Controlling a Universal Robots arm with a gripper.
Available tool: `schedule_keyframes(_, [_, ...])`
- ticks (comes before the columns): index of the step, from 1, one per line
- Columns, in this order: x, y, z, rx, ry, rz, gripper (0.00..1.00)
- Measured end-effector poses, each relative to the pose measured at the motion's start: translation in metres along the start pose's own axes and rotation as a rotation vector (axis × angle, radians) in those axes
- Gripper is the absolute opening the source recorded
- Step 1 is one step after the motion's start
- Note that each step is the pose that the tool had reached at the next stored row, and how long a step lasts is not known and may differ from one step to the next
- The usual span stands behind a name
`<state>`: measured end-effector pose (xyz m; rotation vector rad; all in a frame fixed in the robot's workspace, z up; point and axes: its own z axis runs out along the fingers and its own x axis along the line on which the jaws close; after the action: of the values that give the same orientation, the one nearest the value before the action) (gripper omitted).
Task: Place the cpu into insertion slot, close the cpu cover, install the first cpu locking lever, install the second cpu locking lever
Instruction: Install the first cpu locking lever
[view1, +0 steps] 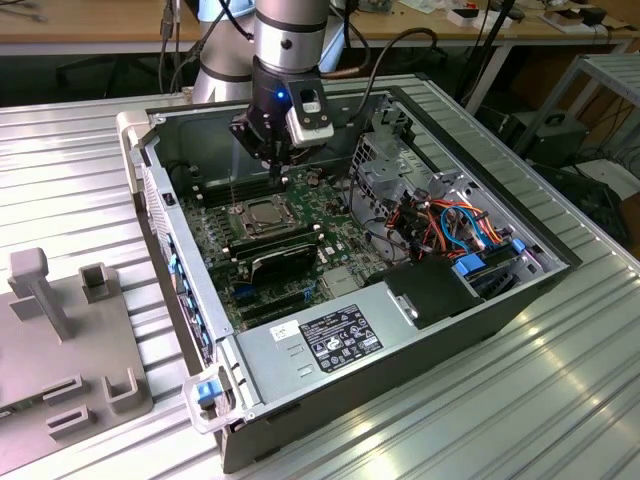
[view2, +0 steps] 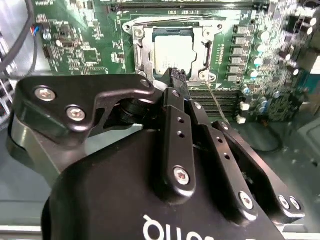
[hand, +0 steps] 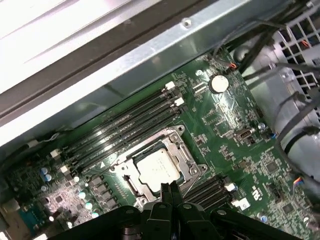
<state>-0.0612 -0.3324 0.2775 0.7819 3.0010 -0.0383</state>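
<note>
The cpu (hand: 157, 169) sits framed within the cpu cover (hand: 186, 159), which looks folded down. Just beside the cover hovers the gripper (hand: 168, 194), pinched together and empty. A thin lever (view2: 216, 102) beside the cover seems unlatched.

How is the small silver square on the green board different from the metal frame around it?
The cpu is a solid square with a dull silver-tan top, while the cpu cover is a grey frame with an open window in its middle. The cpu is the smaller of the two and shows through that window, while the cpu cover rings it on all sides. Both look metallic and lie flat on the green board.
</note>
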Motion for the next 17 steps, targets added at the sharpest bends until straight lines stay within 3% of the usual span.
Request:
schedule_keyframes(8, [0.0000, 0.0000, 0.0003, -0.0077, -0.0023, -0.172, 0.11])
schedule_keyframes(14, [0.0001, 0.0000, 0.0014, -0.0186, -0.0045, -0.373, 0.11])
schedule_keyframes(15, [-0.0001, 0.0000, 0.0014, -0.0257, -0.0024, -0.385, 0.11])
schedule_keyframes(16, [-0.0001, 0.0001, 0.0014, -0.0403, 0.0023, -0.388, 0.11])
schedule_keyframes(17, [-0.0001, 0.0001, 0.0014, -0.0637, 0.0098, -0.391, 0.11])
